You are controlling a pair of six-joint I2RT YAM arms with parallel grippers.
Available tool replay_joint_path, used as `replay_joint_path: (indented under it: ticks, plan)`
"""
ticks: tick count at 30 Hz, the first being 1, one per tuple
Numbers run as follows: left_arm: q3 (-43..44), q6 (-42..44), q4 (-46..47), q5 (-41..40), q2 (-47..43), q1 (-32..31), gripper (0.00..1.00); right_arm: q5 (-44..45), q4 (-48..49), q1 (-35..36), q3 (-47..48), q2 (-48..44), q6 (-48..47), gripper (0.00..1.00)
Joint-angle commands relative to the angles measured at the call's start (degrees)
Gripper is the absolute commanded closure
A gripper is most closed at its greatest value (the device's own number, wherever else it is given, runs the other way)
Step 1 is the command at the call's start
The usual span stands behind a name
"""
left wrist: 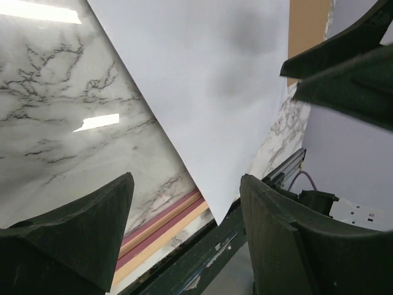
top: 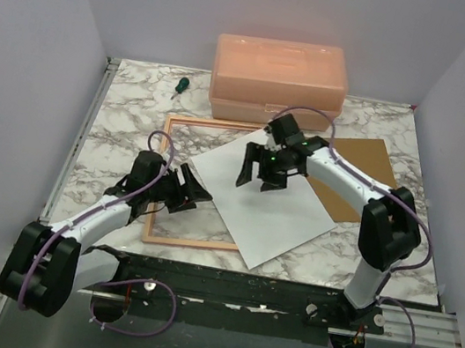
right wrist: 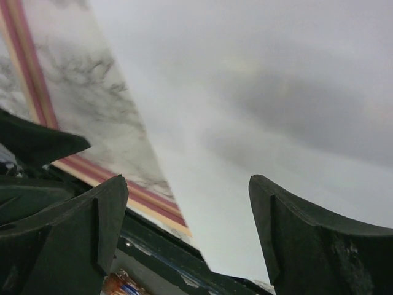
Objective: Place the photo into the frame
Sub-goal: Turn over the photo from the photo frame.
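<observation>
Plainly the photo [top: 271, 218] (lying askew) shows white.

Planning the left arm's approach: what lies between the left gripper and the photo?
Only bare marble tabletop inside the frame, shown in the left wrist view.
</observation>
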Motion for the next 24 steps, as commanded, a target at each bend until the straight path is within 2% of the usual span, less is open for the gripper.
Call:
replay_joint_path:
  ticks: [1,7,11,17,24]
  plan:
    - [-1.17,-3.38,10.17,2.83,3.50,-1.94,0.30,-2.05,2.70,-11.00,-6.36,-5.57,-2.86,0.13]
    - [0.26,-6.00,15.42,1.84,10.16,-7.06,0.34,-0.52,3.67,-25.73,-11.81,-7.90,-6.07,0.10]
    - [1.89,-7.53,16.43,-1.00,13.99,-10.77,0.36,-0.55,6.51,-31.23,-13.71,-5.65,-6.32,0.08]
    - [3.98,-9.42,19.32,-2.06,20.15,-14.18,0.38,-1.82,9.44,-33.96,-14.52,-0.66,-7.04,0.08]
    - [3.63,-11.32,20.83,-3.23,23.55,-14.93,0.42,-3.28,11.26,-34.35,-17.09,1.05,-7.42,0.08]
